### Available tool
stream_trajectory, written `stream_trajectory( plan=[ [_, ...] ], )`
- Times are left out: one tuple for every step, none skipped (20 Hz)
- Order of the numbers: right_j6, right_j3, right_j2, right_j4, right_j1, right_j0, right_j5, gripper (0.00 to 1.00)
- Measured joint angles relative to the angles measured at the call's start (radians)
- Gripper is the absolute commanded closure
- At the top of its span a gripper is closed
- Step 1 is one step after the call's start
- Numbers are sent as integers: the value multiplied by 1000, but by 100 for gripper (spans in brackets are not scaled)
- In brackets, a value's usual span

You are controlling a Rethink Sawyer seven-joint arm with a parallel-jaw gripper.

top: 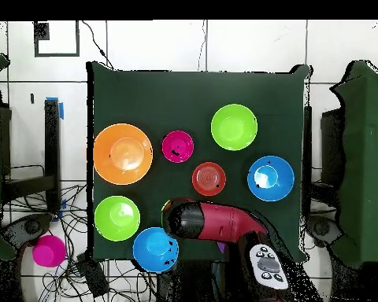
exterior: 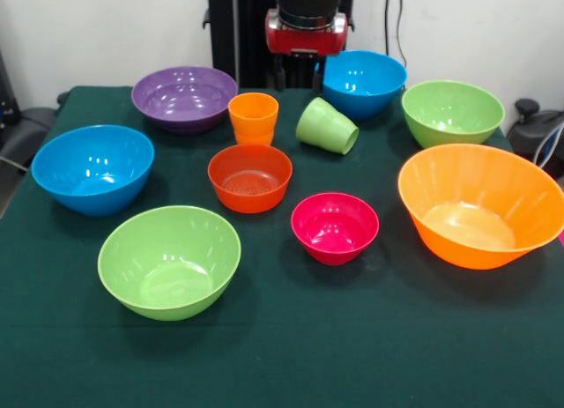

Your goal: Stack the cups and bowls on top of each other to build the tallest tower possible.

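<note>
In the front view the arm point(exterior: 306, 16) is cut off by the top edge, and the pincer point(exterior: 297, 74) is seen only as dark tips behind the light green cup point(exterior: 327, 126), so its state cannot be told. In the overhead view the purple bowl point(exterior: 184, 97), the orange cup point(exterior: 253, 117) and the light green cup are hidden beneath the arm.

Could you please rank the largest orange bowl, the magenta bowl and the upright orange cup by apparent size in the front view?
1. Largest orange bowl.
2. Magenta bowl.
3. Orange cup, though it stands farther from the camera, so this gap is less sure.
</note>
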Motion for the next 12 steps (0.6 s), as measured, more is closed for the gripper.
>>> stream_trajectory(
  plan=[
    [0,0,0,0,3,0,-5,0],
    [0,0,0,-1,12,1,-18,0],
    [0,0,0,-2,17,1,-24,0],
    [0,0,0,-2,23,2,-29,0],
    [0,0,-1,-5,27,2,-33,0],
    [0,0,-1,-7,28,2,-33,0],
    [0,0,-1,-9,29,2,-33,0],
    [0,0,-3,-13,29,2,-33,0],
    [0,0,-5,-16,29,2,-33,0],
    [0,0,-10,-25,27,2,-34,0],
    [0,0,-12,-28,27,2,-33,0],
    [0,0,-14,-33,27,2,-33,0]
  ],
)
